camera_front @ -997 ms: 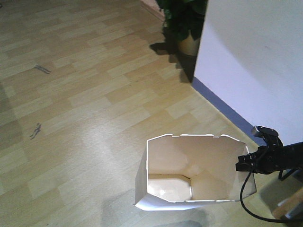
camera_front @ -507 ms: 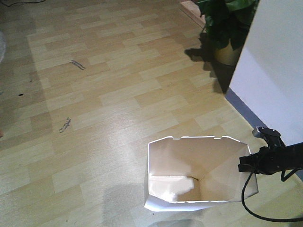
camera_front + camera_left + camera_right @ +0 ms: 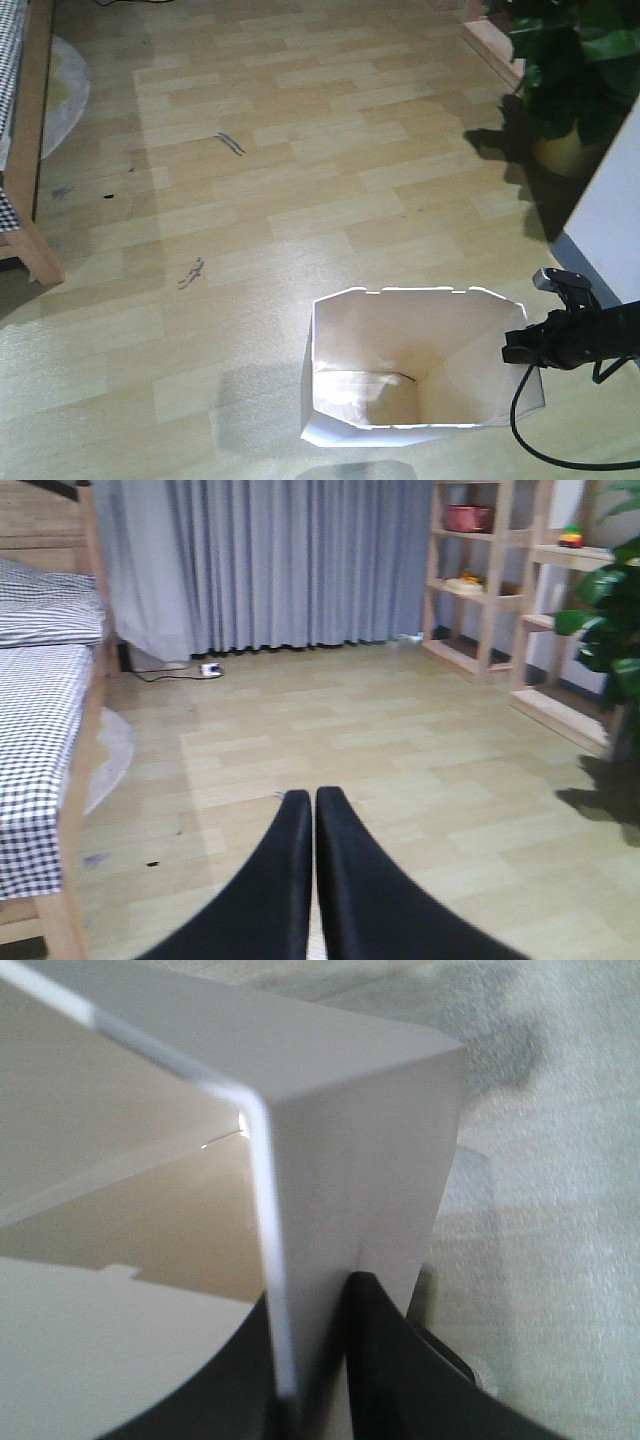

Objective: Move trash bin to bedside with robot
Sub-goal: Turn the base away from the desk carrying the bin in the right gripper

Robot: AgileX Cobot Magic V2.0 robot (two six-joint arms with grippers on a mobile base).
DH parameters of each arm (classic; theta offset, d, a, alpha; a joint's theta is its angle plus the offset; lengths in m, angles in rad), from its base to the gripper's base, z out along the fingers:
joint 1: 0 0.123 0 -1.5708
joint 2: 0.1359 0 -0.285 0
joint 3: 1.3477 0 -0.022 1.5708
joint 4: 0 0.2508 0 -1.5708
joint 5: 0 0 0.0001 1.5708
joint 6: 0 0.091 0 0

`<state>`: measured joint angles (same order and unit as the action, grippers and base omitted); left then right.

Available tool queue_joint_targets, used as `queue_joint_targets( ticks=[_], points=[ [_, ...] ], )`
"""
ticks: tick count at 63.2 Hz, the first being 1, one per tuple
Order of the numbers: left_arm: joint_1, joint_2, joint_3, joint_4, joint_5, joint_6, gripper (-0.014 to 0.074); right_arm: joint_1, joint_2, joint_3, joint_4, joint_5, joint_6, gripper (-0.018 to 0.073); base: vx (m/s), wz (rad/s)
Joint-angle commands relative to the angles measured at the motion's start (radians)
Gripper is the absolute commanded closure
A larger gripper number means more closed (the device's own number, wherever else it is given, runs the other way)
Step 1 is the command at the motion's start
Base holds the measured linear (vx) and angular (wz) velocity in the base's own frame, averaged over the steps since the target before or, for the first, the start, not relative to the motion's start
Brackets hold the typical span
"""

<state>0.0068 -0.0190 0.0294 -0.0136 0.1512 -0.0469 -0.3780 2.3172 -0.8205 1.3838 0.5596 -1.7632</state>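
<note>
The white faceted trash bin (image 3: 400,330) stands on the wooden floor at the bottom centre of the front view, beige inside. My right gripper (image 3: 512,350), black with a trailing cable, is shut on the bin's right rim. In the right wrist view the bin's thin wall (image 3: 350,1130) runs between the jaws of that gripper (image 3: 315,1295). The bed's wooden post (image 3: 30,190) and checked bedding (image 3: 8,40) show at the far left. The left wrist view shows the bed (image 3: 40,730) on the left. My left gripper (image 3: 315,798) is shut and empty above the floor.
A potted plant (image 3: 570,70) and a white wall (image 3: 615,220) stand at the right. A round pale rug (image 3: 65,90) lies beside the bed. Grey curtains (image 3: 280,560) and wooden shelves (image 3: 480,570) line the far side. Dark marks (image 3: 230,143) dot the floor.
The floor, plant and wall have slid to the right in the front view, and the bed has come into view at the left. The bin and right gripper hold the same place in frame.
</note>
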Motion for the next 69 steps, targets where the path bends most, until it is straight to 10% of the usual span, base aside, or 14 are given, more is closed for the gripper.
queue_joint_targets(
  ticks=[1,69],
  points=[
    [-0.003,-0.01,0.029,-0.003,-0.078,-0.009,0.0602,-0.005,-0.069,-0.008,0.042,0.235,0.003,0.0565,0.25,0.31],
    [-0.003,-0.01,0.028,-0.003,-0.078,-0.009,0.0602,-0.005,-0.069,-0.008,0.042,0.235,0.003,0.0565,0.32,0.18]
  ],
)
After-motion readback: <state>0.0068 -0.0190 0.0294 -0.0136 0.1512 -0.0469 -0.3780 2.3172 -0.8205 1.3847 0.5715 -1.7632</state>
